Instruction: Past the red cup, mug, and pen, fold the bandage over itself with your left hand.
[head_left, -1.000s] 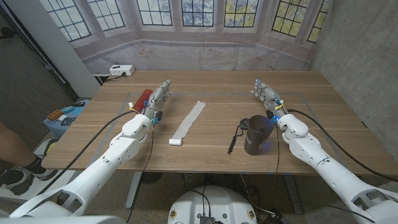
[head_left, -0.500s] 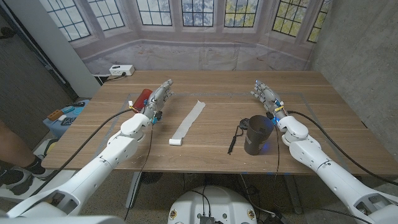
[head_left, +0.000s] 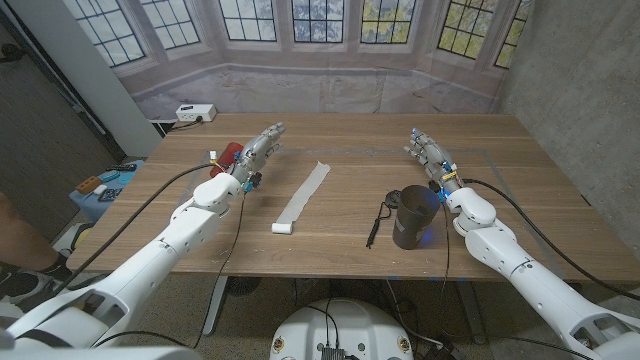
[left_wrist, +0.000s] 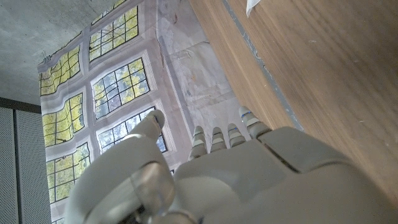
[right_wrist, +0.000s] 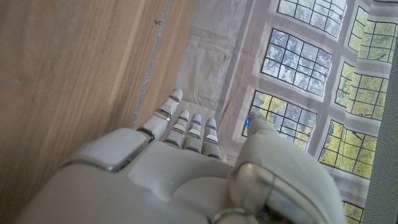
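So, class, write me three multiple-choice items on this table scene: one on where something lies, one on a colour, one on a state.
1. Where does the bandage lie?
A. between the two robot hands
B. inside the mug
C. under the pen

2. What colour is the cup behind the left robot hand?
A. blue
B. red
C. yellow

3. What state is the bandage in?
A. rolled into a ball
B. folded in half
C. stretched out as a strip

Answers:
1 A, the bandage lies mid-table between the left robot hand and the right robot hand.
2 B, the cup shows red.
3 C, it lies as a long strip, only its near end curled.
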